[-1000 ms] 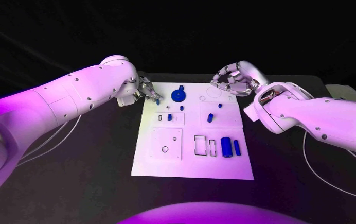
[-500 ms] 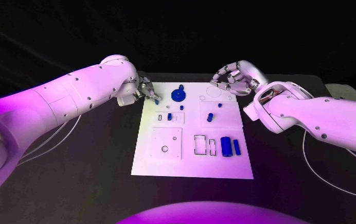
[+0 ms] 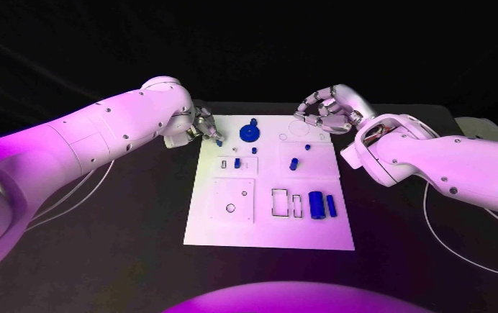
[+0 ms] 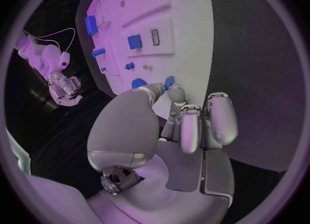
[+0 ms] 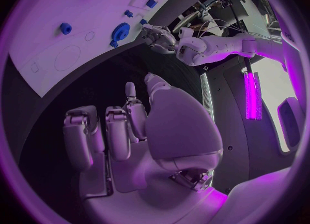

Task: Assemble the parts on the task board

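Observation:
The white task board (image 3: pixel 268 221) lies mid-table. My left hand (image 3: pixel 200 129) is at its far left corner and pinches a small blue part (image 3: pixel 219 142) between thumb and fingertip; the left wrist view shows that part (image 4: pixel 169 82) at the board's edge, by the fingertips (image 4: pixel 175 95). A blue gear (image 3: pixel 249 133) stands close to the right of it. My right hand (image 3: pixel 326 114) hovers over the far right corner, fingers curled in, holding nothing. Small blue pegs (image 3: pixel 293 163) stand mid-board, and two blue cylinders (image 3: pixel 317 205) lie in the near right area.
The board's near left has a square plate with small holes (image 3: pixel 232 200) and a rectangular slot (image 3: pixel 281 203) beside it. Black table (image 3: pixel 124 219) surrounds the board. A thin cable (image 3: pixel 62 198) runs along the table under my left arm.

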{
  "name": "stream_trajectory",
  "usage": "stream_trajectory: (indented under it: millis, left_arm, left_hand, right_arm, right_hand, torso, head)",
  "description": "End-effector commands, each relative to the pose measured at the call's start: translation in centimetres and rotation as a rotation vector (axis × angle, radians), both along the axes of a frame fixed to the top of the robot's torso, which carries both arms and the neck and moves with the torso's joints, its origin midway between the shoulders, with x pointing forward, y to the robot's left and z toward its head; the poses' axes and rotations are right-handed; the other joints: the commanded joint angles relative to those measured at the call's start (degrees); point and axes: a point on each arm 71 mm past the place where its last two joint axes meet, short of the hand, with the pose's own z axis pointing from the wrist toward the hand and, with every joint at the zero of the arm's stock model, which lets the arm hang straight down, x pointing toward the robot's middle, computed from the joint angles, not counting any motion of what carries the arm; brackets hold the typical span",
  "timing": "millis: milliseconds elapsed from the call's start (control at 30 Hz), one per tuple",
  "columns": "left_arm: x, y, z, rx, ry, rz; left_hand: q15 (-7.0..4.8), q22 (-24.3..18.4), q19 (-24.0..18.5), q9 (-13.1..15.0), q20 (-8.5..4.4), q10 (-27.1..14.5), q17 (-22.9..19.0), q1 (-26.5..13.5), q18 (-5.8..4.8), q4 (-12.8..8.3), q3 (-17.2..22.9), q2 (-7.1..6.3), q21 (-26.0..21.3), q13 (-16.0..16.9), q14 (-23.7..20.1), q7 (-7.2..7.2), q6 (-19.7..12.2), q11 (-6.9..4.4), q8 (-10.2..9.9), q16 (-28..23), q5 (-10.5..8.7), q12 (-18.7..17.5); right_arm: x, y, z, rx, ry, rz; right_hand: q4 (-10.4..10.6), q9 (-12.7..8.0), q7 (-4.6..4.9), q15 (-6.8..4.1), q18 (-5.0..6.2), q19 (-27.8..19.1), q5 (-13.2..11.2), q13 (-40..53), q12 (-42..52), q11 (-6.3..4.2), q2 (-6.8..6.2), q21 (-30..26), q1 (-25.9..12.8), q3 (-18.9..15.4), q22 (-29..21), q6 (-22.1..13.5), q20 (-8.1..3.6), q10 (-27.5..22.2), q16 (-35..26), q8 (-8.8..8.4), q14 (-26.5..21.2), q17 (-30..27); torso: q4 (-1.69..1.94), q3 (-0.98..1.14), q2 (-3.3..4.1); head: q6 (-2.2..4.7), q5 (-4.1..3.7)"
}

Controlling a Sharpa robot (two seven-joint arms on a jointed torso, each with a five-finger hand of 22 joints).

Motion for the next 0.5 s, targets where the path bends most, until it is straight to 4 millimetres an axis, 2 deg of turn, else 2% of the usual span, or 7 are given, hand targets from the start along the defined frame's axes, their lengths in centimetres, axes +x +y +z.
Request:
stream_trajectory:
  millis: [33,133,167,233,500]
  left_arm:
    - [-0.20,-0.18,-0.30,-0.010,0.024,-0.022]
    - [-0.22,-0.16,-0.30,-0.015,0.023,-0.022]
    - [-0.22,-0.14,-0.29,-0.017,0.023,-0.022]
    - [-0.23,-0.11,-0.28,-0.019,0.021,-0.020]
    - [-0.28,0.18,-0.18,-0.059,0.016,0.000]
  left_hand:
    - [-0.34,0.19,0.21,0.12,-0.35,0.35,12.07,1.87,-1.19,-1.02,2.07,0.59,0.39,0.00,5.11,-0.31,0.37,-0.39,0.17,0.19,0.25,0.34]
    - [-0.29,0.35,0.22,0.48,-0.32,0.76,12.13,3.18,-1.22,-3.19,6.71,1.06,0.47,-0.04,5.12,-0.07,0.20,-0.29,0.50,0.23,0.41,0.29]
    - [-0.07,0.43,0.21,0.85,-0.18,0.83,12.14,2.50,-1.22,-4.41,10.07,0.54,0.52,-0.27,5.13,0.27,0.17,-0.07,0.85,0.24,0.41,0.15]
    - [0.00,0.58,0.24,1.34,-0.07,0.85,12.09,1.35,-1.24,-5.32,12.70,0.14,0.60,-0.56,5.11,0.26,0.14,0.11,1.29,0.22,0.43,0.06]
    - [-0.11,1.00,0.37,2.36,-0.12,1.60,11.72,-1.24,-1.28,-8.32,17.90,-1.48,0.84,-0.64,5.02,0.19,0.49,-0.11,2.16,0.03,1.04,0.38]
  right_arm:
    - [-0.05,0.17,0.02,-0.002,-0.006,0.014]
    - [-0.05,0.17,0.03,-0.002,-0.007,0.013]
    - [-0.04,0.17,0.04,-0.002,-0.008,0.013]
    - [-0.05,0.16,0.04,-0.001,-0.009,0.013]
    - [-0.05,0.12,0.07,0.000,-0.012,0.011]
  right_hand:
    - [0.00,0.11,0.03,-0.29,-0.40,6.00,0.38,5.00,-0.04,-0.10,0.04,0.25,-0.65,0.47,15.07,-0.29,-0.49,0.08,-0.18,0.45,5.47,12.64]
    - [0.00,0.11,0.03,-0.29,-0.40,6.00,0.38,5.00,-0.04,-0.10,0.04,0.25,-0.65,0.47,15.07,-0.29,-0.49,0.08,-0.18,0.45,5.47,12.64]
    - [0.00,0.11,0.03,-0.29,-0.40,6.00,0.38,5.00,-0.04,-0.10,0.04,0.25,-0.65,0.47,15.07,-0.29,-0.49,0.08,-0.18,0.45,5.47,12.64]
    - [0.00,0.11,0.03,-0.29,-0.40,6.00,0.38,5.00,-0.04,-0.10,0.04,0.25,-0.65,0.47,15.07,-0.29,-0.49,0.08,-0.18,0.45,5.47,12.64]
    - [0.00,0.13,0.02,-0.29,-0.40,6.00,0.43,4.99,-0.05,-0.11,0.04,0.25,-0.66,0.51,15.07,-0.27,-0.49,0.07,-0.16,0.47,5.48,12.68]
  torso:
    - [-0.04,0.00,-0.02]
    - [-0.01,-0.02,0.01]
    - [0.01,-0.01,0.02]
    - [0.03,0.02,-0.01]
    - [0.13,0.04,-0.13]
  head:
    - [-0.04,-0.02]
    - [-0.03,-0.07]
    - [-0.07,-0.06]
    - [-0.14,-0.09]
    - [-0.10,0.18]
